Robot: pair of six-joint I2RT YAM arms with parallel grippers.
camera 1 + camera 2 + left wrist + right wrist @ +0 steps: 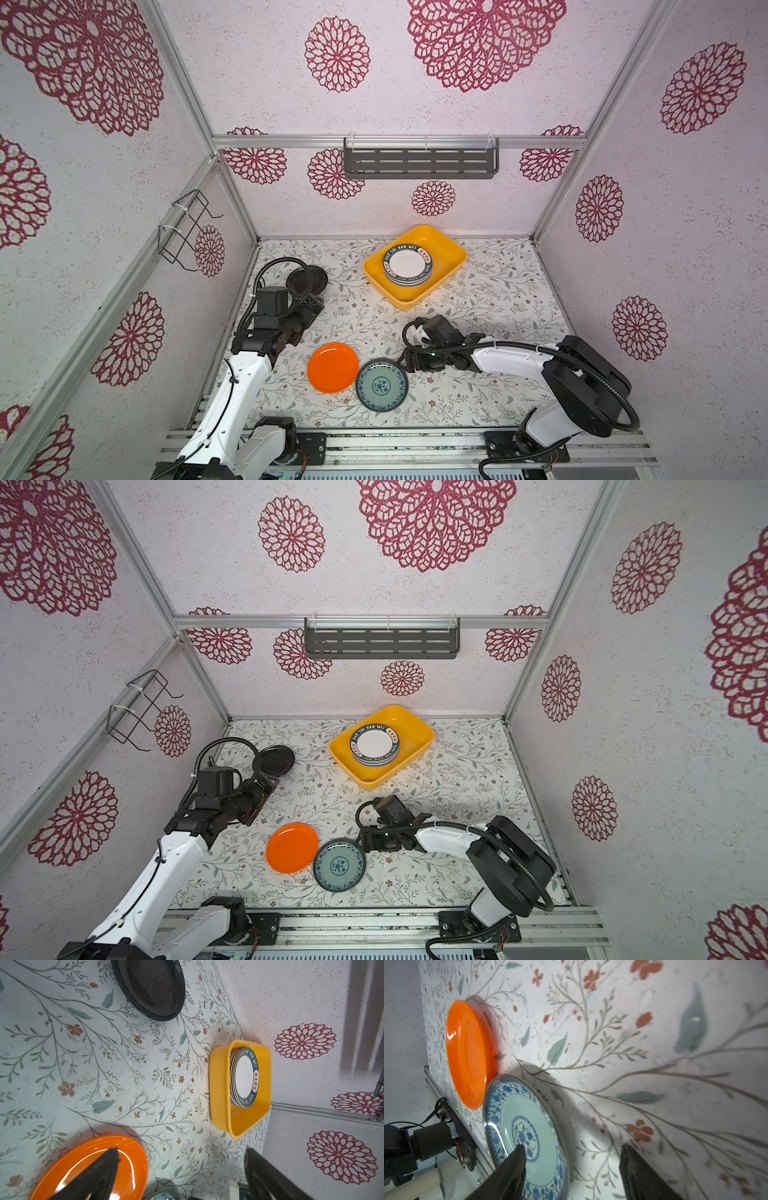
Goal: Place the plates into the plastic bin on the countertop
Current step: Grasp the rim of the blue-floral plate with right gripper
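Both are held spread: left gripper [181, 1150] empty, right gripper [572, 1146] astride teal plate [525, 1113] rim; black plate [320, 279] is partly hidden by cable [286, 259].

We see a shallow yellow-orange plastic bin [417, 735] at twelve o'clock on the leaf-printed white countertop [457, 779], holding a stack of white plates with dark lettered rims [375, 744]. A round black plate [276, 760] lies at ten o'clock. At six, a plain orange plate [292, 848] touches a teal patterned plate [339, 865], the right gripper [362, 842] at its two o'clock rim.
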